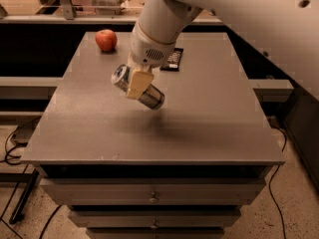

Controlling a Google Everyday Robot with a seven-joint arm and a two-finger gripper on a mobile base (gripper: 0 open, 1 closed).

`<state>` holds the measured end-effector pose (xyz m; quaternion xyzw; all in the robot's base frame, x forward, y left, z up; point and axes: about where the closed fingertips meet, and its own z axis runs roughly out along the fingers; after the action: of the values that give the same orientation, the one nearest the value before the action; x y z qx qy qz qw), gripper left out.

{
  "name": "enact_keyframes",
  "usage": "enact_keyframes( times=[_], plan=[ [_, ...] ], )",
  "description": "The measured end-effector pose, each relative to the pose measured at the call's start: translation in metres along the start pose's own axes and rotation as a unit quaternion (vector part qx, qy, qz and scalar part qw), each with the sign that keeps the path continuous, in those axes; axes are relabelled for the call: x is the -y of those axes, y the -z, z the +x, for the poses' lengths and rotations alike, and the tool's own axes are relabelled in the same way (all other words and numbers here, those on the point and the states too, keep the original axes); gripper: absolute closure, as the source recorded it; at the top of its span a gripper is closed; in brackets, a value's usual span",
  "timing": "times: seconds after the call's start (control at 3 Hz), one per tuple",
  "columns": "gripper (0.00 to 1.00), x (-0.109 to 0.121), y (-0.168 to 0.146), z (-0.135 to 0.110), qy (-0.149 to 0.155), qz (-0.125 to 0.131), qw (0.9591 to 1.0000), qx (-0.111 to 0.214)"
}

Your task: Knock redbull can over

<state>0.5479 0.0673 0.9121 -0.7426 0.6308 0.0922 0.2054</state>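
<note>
While the redbull can [152,96] is tipped almost onto its side, it is not yet lying on the tabletop [214,128]. The pincer [137,87] is closed on its middle, with 1 tan finger [139,81] showing across the can's wall and the other hidden behind it. The pull-tab end points up and to the left, and the base points down and to the right. A soft shadow below the can suggests it hangs just clear of the surface, near the middle of the tabletop.

I judge the tipping step to be nearly done, since the can has the right lean but is held rather than resting. The next move calls for bringing the can low so its side meets the tabletop. The pincer should then loosen gently, because a slim round can set down on its side may roll.

1 red apple [105,40] sits at the far left corner, well apart from the can. 1 dark flat object [172,59] lies behind the pincer, partly hidden by the white arm [159,21]; what it is cannot be told. Neither stands in the way of setting the can down where it is. A roll to the right would have open tabletop ahead of it, and below the front edge are drawers [149,198].
</note>
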Motion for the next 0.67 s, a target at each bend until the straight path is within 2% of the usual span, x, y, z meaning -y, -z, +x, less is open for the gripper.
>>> enact_keyframes(
  times=[0.33,0.67],
  plan=[
    [0.53,0.004,-0.023,0.031,0.004,-0.005,0.9947,-0.103],
    [0.30,0.003,-0.036,0.037,0.005,-0.014,0.9915,-0.130]
  ],
)
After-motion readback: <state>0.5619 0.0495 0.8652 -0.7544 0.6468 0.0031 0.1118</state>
